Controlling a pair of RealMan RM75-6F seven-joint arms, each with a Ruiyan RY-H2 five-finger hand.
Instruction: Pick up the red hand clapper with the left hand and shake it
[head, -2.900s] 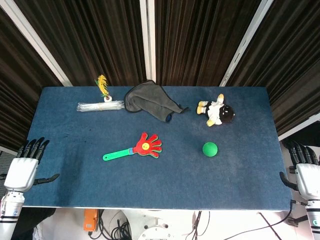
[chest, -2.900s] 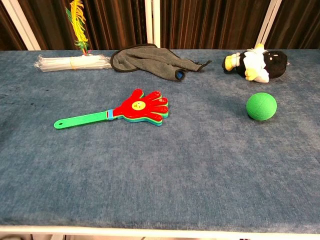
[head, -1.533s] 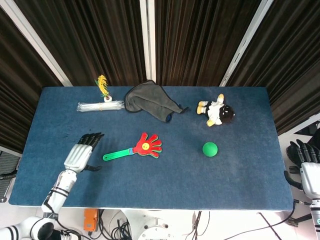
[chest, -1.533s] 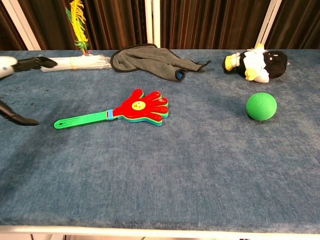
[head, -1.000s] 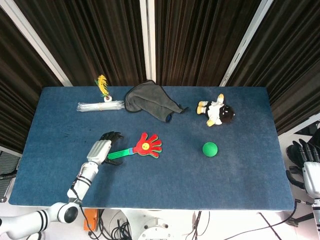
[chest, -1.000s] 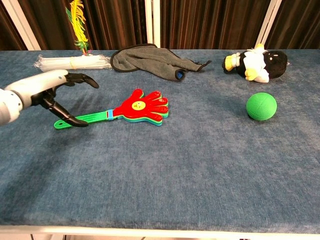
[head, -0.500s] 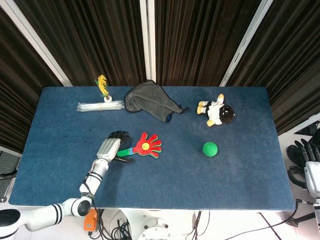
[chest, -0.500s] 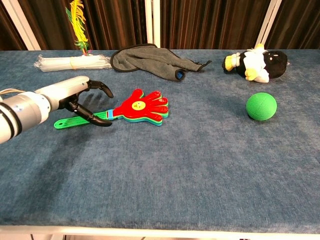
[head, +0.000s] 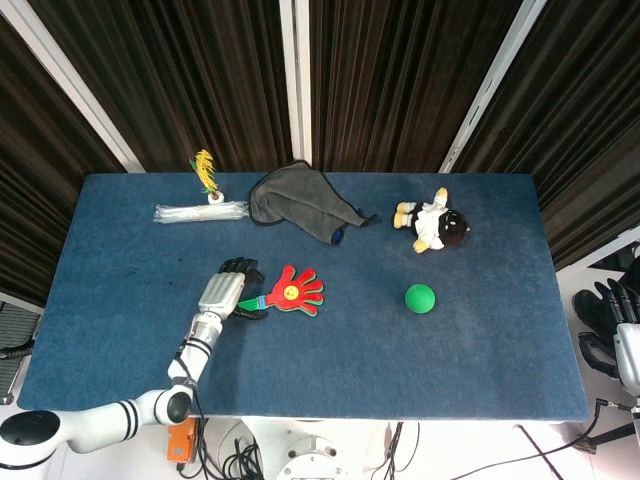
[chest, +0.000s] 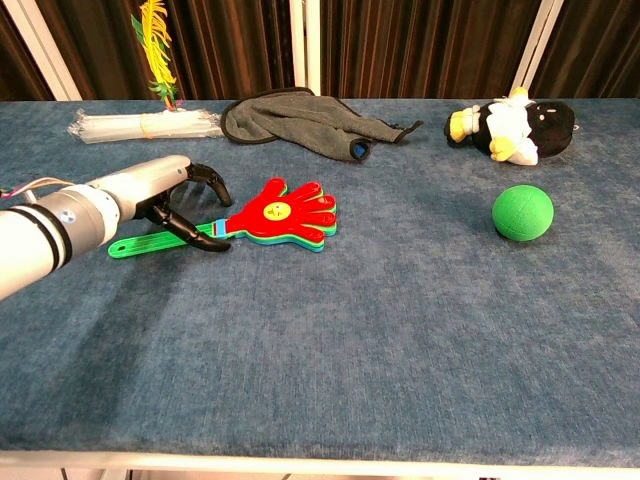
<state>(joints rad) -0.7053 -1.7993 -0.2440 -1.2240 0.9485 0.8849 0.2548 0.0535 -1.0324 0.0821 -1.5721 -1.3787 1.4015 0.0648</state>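
The red hand clapper (head: 292, 291) lies flat on the blue table (head: 420, 370), its green handle pointing left. My left hand (head: 225, 293) is over that handle. In the chest view the left hand (chest: 160, 195) arches across the handle (chest: 135, 245), fingers curved on the far side and thumb on the near side. The clapper's red palm (chest: 283, 213) rests on the table, and I see no firm grip on the handle. My right hand (head: 622, 335) hangs off the table's right edge, holding nothing, with its fingers apart.
A grey cloth (head: 300, 200) lies at the back middle. A clear bundle (head: 200, 212) with a yellow feather shuttlecock (head: 206, 172) is at the back left. A plush toy (head: 432, 226) and a green ball (head: 420, 298) sit to the right of the clapper.
My left hand came in from the table's left edge to the clapper's handle and curved its fingers around it. The clapper has not moved. The right hand drifted slightly off to the right.
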